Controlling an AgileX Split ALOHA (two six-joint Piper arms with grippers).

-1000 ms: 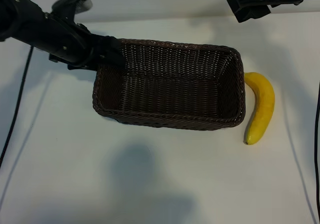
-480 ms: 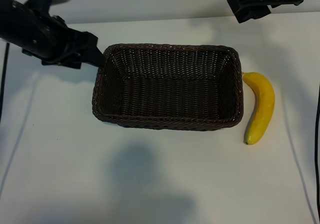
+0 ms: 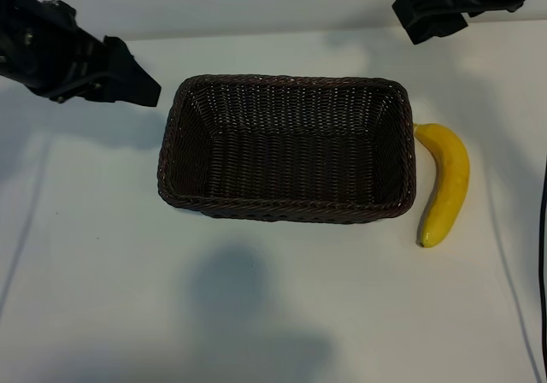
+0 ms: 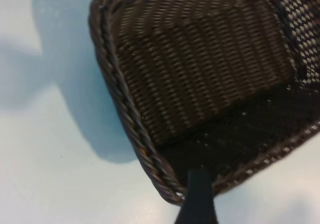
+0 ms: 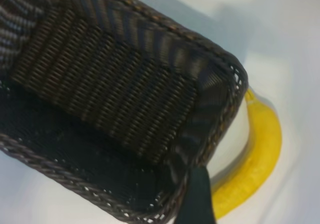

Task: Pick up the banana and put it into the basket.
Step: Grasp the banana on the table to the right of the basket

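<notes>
Left claw [image 3: 141, 88] withdrawn off basket [image 3: 286, 148], open, empty, right claw [image 3: 427, 24] cropped, open, banana [image 3: 444, 186] untouched.

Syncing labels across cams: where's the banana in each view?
Exterior view: banana on the table, by the right short end of the basket, stem tip at that wall.
Left wrist view: not in it; only the basket and table show.
Right wrist view: banana just outside the basket's corner, curving along it.
Shared landmark: the basket's braided rim.
</notes>
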